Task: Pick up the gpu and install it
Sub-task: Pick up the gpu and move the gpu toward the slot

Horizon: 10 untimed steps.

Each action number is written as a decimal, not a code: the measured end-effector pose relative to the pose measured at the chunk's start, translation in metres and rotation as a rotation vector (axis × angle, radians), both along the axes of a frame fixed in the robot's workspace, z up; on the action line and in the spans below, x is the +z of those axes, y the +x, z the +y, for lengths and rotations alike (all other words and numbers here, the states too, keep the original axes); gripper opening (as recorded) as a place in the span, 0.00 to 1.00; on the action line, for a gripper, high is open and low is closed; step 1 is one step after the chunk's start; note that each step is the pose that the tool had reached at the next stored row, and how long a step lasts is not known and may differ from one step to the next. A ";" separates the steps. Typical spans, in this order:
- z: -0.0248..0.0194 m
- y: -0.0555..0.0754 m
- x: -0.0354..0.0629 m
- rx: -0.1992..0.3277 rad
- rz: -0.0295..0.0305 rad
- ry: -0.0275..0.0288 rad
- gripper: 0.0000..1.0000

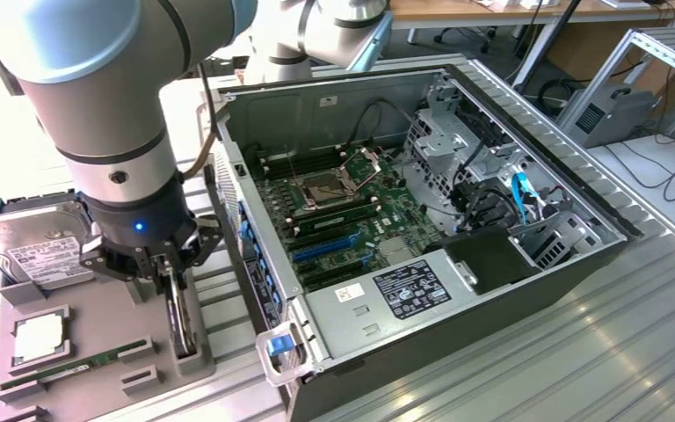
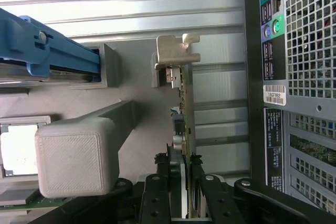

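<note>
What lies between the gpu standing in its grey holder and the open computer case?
A strip of bare ribbed metal table lies between the gpu and the computer case, with nothing on it. The wrist view shows this best.

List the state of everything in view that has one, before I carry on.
gpu, standing on edge, seated in the gray tray.
gripper, down at the gpu's upper edge; closed on it.
computer case, lying on its side, side panel off, inside exposed.
hard drive, standing on edge in the tray.
RAM stick, lying in its tray slot.
</note>
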<state>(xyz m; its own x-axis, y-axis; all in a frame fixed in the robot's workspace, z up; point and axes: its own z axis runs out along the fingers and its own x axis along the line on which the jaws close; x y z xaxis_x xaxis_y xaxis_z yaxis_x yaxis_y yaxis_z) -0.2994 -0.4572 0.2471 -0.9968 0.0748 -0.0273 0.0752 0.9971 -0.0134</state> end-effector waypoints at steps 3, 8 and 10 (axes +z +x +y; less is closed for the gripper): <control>0.0000 0.000 0.0029 0.000 0.0000 0.0000 0.27; 0.0000 0.000 0.0077 0.000 -0.0001 0.0000 0.27; 0.0000 0.000 0.0089 0.000 -0.0001 0.0000 0.27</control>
<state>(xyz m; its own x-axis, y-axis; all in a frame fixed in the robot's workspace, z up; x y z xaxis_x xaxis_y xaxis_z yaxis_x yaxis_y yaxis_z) -0.2994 -0.4572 0.2561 -0.9968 0.0748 -0.0274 0.0752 0.9971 -0.0134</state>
